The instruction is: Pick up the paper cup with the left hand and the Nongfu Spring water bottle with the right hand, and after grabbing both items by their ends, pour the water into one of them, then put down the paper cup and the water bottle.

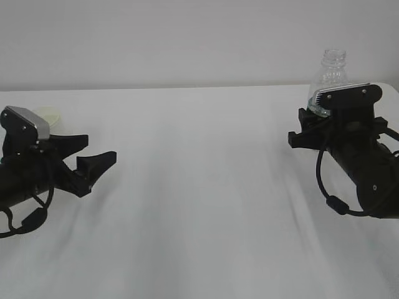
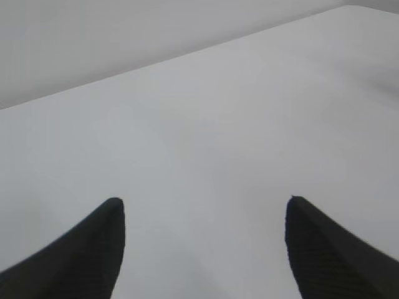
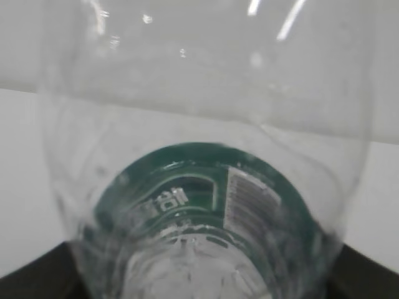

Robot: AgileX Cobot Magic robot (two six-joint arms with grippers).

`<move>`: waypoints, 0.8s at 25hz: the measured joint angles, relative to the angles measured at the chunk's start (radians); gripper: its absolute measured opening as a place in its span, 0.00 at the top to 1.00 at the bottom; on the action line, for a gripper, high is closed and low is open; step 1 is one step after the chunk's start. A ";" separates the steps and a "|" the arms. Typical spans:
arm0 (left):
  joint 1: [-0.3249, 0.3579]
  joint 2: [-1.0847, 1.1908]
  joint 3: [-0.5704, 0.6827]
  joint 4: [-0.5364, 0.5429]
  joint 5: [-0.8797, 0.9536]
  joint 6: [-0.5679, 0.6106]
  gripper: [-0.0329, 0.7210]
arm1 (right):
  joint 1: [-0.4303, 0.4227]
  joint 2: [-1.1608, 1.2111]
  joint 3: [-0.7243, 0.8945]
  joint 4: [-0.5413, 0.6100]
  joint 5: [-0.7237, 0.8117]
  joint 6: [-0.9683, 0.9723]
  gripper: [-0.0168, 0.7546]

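- White counter (image 1: 199,187) fills the foreground, bare between the two arms.
- Left gripper (image 1: 93,152) low at the left edge, jaws spread wide with nothing between them — only counter shows between its fingertips (image 2: 112,215) in the left wrist view.
- Right gripper (image 1: 312,124) at the right, jaws set around the lower half of the Nongfu Spring water bottle (image 1: 330,75); bottle upright, neck capless, green label (image 3: 187,187) between the jaws.
- Paper cup (image 1: 48,115) further back, behind the left gripper and mostly hidden — only a pale rim shows.
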 joint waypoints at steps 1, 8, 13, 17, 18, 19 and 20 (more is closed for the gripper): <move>-0.014 0.000 0.000 0.005 0.000 -0.001 0.19 | 0.000 0.000 0.000 0.000 0.000 0.000 0.37; -0.054 0.000 0.000 0.015 0.000 -0.005 0.19 | 0.000 0.000 0.000 0.000 0.000 0.000 0.37; -0.056 0.000 0.000 0.013 0.000 -0.006 0.19 | 0.000 0.008 0.000 -0.015 -0.006 0.018 0.37; -0.056 0.000 0.000 0.013 0.000 -0.006 0.20 | 0.000 0.047 0.000 -0.033 -0.027 0.037 0.37; -0.056 0.000 0.000 0.013 0.000 -0.006 0.21 | 0.000 0.052 0.000 -0.036 -0.027 0.048 0.37; -0.056 0.000 0.000 0.013 0.000 -0.006 0.21 | 0.000 0.056 0.000 -0.037 -0.031 0.061 0.37; -0.056 0.000 0.000 0.013 0.000 -0.006 0.21 | 0.000 0.061 0.000 -0.038 -0.035 0.073 0.37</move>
